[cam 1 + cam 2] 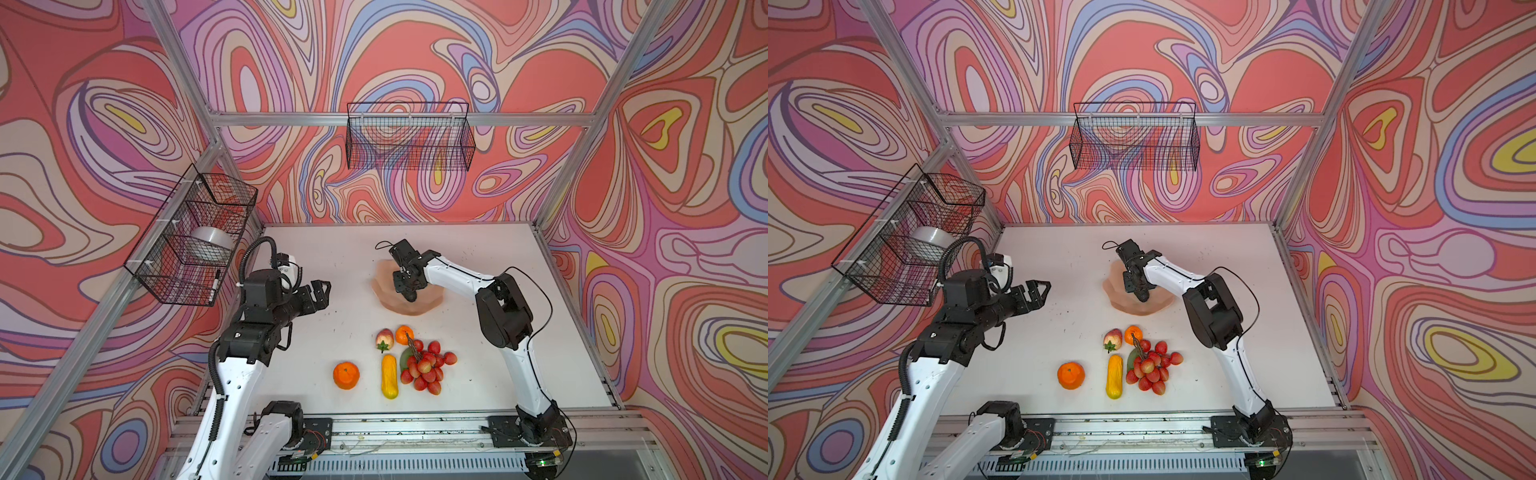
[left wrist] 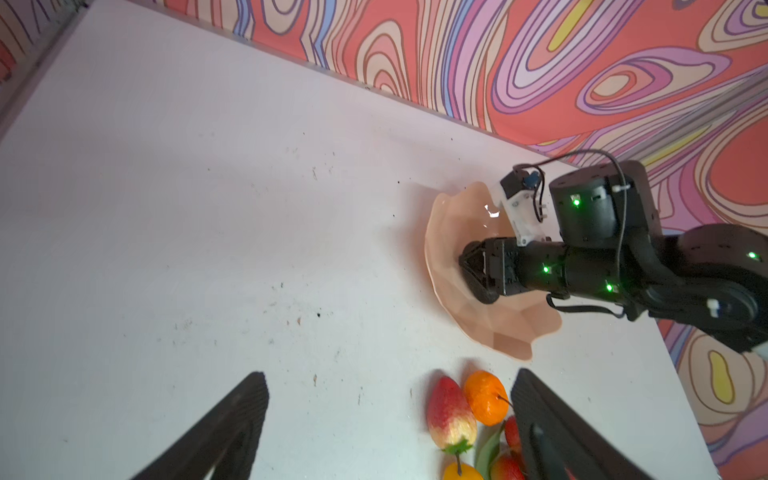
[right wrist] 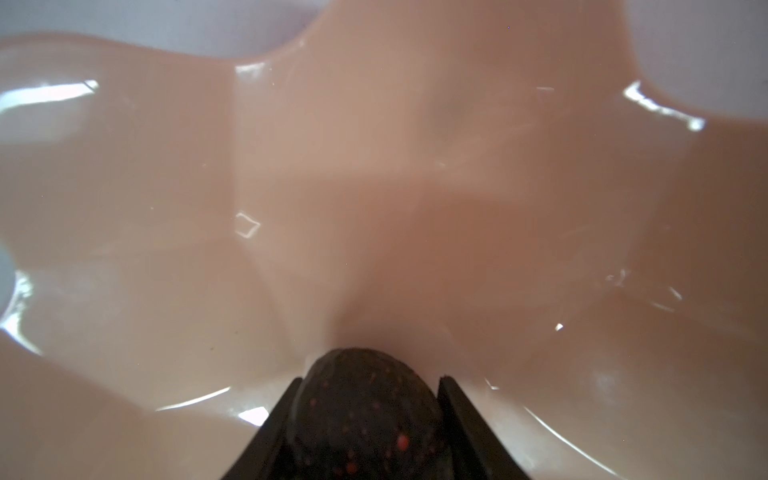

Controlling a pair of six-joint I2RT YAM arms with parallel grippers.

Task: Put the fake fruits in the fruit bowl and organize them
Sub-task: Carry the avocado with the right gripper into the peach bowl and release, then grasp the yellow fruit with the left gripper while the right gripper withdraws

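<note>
Two oranges (image 1: 346, 375) (image 1: 404, 335); one each: yellow fruit (image 1: 389, 376), peach (image 1: 385, 338), grape bunch (image 1: 426, 368), black oval (image 3: 365, 415), bowl (image 1: 383, 286).

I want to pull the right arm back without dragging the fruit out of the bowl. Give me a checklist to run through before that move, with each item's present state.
1. Black fruit inside the fruit bowl: ok.
2. Black fruit resting on the bowl's floor: cannot tell.
3. Right gripper free of the fruit: cannot tell; its fingers flank it closely.
4. Left gripper open, empty, away from the bowl: ok.
5. Other fruits in the bowl: not ok; peach, big orange, small orange, yellow fruit and grape bunch lie on the table.
</note>
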